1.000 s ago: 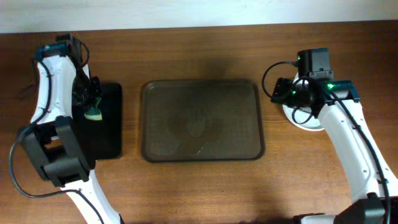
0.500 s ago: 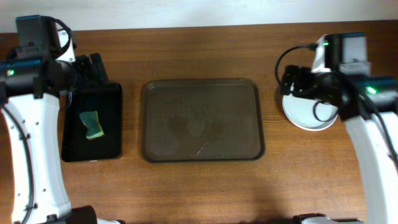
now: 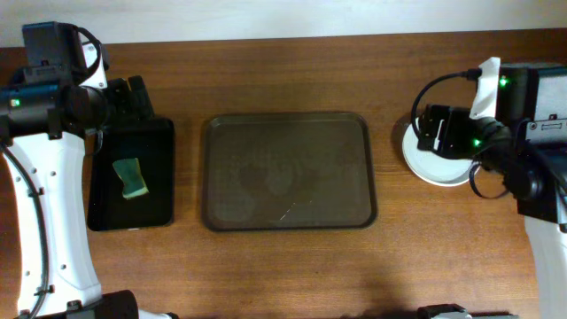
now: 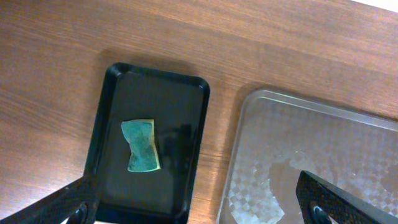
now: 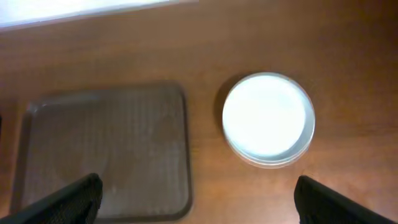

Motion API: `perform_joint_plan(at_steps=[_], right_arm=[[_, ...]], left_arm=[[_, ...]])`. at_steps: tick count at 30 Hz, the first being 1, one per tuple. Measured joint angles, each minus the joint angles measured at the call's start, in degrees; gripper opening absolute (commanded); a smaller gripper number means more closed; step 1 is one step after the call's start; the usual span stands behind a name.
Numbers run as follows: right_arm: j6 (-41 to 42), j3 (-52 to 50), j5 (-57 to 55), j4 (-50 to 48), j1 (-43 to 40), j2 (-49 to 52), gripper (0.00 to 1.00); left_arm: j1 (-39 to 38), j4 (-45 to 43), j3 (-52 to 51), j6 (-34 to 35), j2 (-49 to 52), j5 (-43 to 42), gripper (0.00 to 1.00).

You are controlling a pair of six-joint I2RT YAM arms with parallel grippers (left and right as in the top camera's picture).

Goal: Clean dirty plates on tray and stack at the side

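Flanking the tray — stacked plates right, black tray left, gaps between.

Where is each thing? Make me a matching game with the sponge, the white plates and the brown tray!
Things:
1. sponge
2. white plates
3. brown tray

Places:
A. in the middle of the table, with nothing on it
B. lying in the black tray
C. stacked on the table, to the right of the brown tray

Pairs: 1-B, 2-C, 3-A
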State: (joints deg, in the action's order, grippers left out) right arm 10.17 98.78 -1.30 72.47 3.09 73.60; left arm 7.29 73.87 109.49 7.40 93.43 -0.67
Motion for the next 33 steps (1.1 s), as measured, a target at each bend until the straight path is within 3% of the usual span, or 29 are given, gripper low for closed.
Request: perform_joint_plan(at_steps=[2,4,9,13,18,20,25,33], right_arm=[[-1.01,-4.39,-0.83,-9.14,0.00,-3.08,0.98],[-2.62,-15.06,-1.33,-21.75,0.00,-10.73,0.98],[-3.37,-56.13,0.15,-56.81,-0.26,-36.79,0.98],[-3.30,-77.29,2.97,-67.78,-2.32,-53.09,0.98],[-3.32,-94.05,3.61,-85.22,-2.38,-65.72,0.99],[-3.39,-97.53,3.80,-85.88,-2.38,-69.05,0.98],[-3.34,-98.18,3.32,-68.87,-2.38,-72.89,0.98],[-3.34,-98.18,3.32,-68.39,-2.38,-72.91,0.98]], left_arm=[[0.00,-0.02,0.00,0.00,0.00,-0.02,0.99],[0.00,-0.02,-0.02,0.00,0.00,-0.02,0.99],[0.00,0.15,-0.09,0.00,0.00,-0.39,0.99],[0.00,-0.07,-0.11,0.00,0.02,-0.42,0.99],[0.00,0.00,-0.11,0.00,0.07,-0.44,0.99],[0.00,-0.02,-0.11,0.00,0.07,-0.44,0.99],[0.00,0.00,-0.11,0.00,0.09,-0.42,0.99],[0.00,0.02,-0.11,0.00,0.09,-0.44,0.99]])
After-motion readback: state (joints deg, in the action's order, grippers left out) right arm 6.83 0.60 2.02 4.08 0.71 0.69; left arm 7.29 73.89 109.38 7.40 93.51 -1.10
